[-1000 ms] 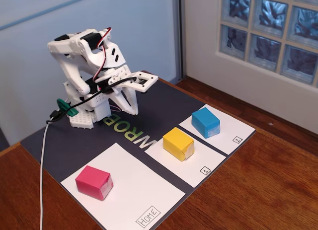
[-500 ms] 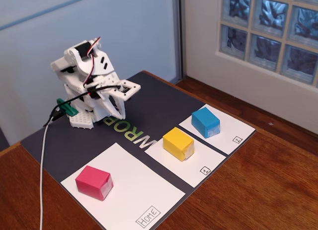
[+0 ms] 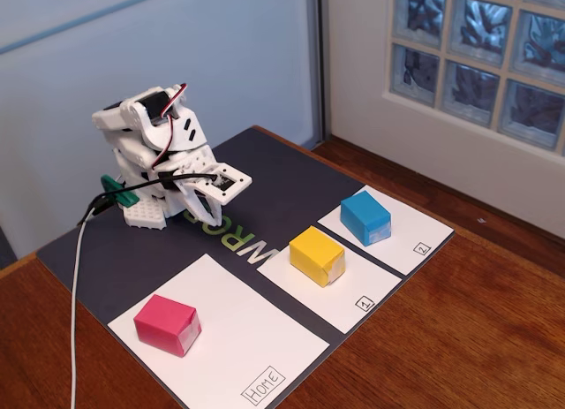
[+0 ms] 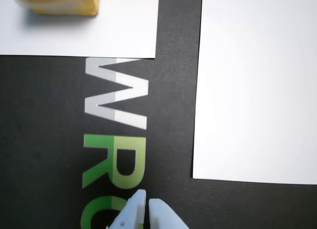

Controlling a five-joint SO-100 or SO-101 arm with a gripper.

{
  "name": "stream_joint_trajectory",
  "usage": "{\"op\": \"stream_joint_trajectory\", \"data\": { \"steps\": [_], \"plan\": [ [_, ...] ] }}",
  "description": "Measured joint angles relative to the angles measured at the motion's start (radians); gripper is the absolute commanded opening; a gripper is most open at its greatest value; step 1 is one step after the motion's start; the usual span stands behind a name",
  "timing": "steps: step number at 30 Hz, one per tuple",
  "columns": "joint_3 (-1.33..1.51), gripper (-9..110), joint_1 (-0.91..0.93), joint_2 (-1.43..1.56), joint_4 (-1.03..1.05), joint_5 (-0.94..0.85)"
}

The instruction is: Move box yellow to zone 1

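Resting on zone 1 [image 3: 371,296], marked "1", box yellow [image 3: 317,256]; gripper [image 4: 147,204] pressed together over "WRO" lettering [image 4: 116,140].

I count three boxes: one yellow [image 3: 317,256], one blue [image 3: 365,217], one pink [image 3: 167,324]. There are three white sheets: zone 1 [image 3: 353,285], a sheet marked "2" [image 3: 413,235] and the "Home" sheet [image 3: 247,338]. They lie on one dark mat [image 3: 132,259]. I have one gripper [image 4: 147,205], with two fingers [image 4: 133,211].
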Motion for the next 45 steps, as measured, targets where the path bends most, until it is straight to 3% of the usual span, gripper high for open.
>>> {"op": "stream_joint_trajectory", "data": {
  "steps": [7,45],
  "plan": [
    [0.121,0,0.032,0.0,-0.071,-0.021],
    [0.123,0,-0.012,0.0,-0.072,-0.026]
  ]
}}
